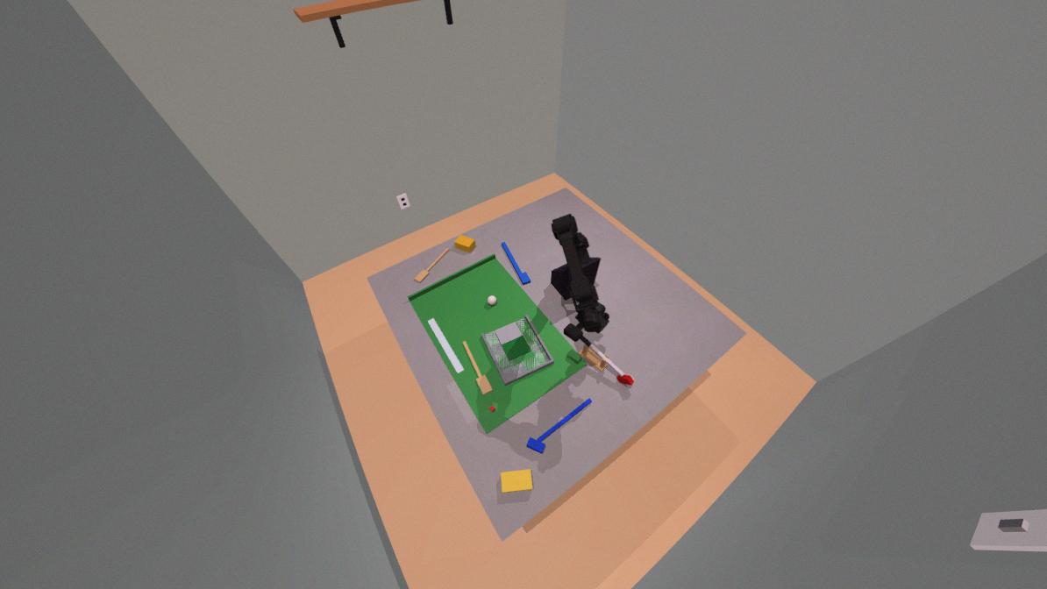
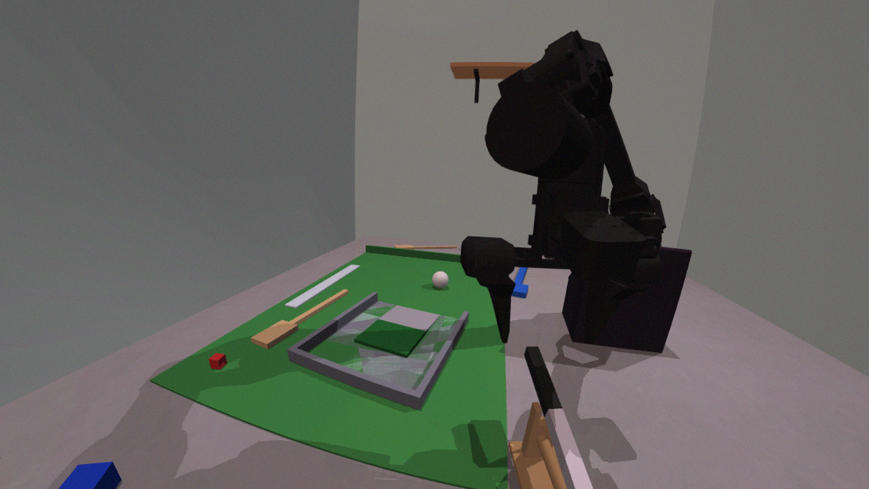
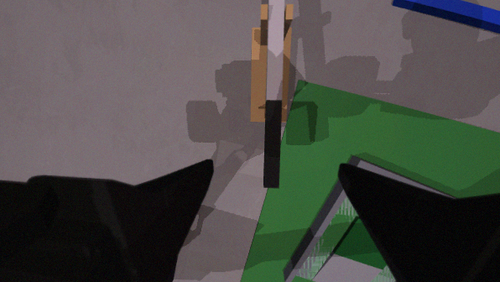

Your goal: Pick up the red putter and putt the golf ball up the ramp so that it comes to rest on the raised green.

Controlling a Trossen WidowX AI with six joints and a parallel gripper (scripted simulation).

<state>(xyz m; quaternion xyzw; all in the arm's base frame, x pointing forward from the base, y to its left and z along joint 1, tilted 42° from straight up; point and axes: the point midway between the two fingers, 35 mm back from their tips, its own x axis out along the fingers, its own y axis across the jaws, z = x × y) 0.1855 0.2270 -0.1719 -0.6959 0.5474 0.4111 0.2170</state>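
Observation:
The red putter [image 1: 624,379] lies on a small wooden stand [image 1: 589,357] [image 2: 528,449] [image 3: 257,84] on the grey floor, just off the green mat's [image 1: 454,307] [image 2: 273,388] [image 3: 377,138] corner. Its black grip [image 2: 541,376] [image 3: 273,138] points toward the arm. My gripper [image 1: 574,335] [image 2: 504,337] [image 3: 274,167] is open and empty, hanging a little above the grip's end, fingers on either side of it. The white golf ball [image 1: 491,300] [image 2: 439,279] rests on the mat's far part. The raised green [image 1: 516,351] [image 2: 391,340] and its grey ramp [image 1: 508,335] [image 2: 407,316] sit inside a grey frame [image 1: 512,376] [image 2: 358,379].
Two blue putters [image 1: 558,426] [image 1: 516,263] [image 2: 521,283] [image 3: 445,10] lie on the floor. A wooden putter [image 1: 476,365] [image 2: 298,319], a white strip [image 1: 445,345] [image 2: 322,285] and a red cube [image 1: 492,408] [image 2: 217,361] lie on the mat. Two yellow blocks [image 1: 516,479] [image 1: 464,243] and another wooden putter [image 1: 431,266] lie off it.

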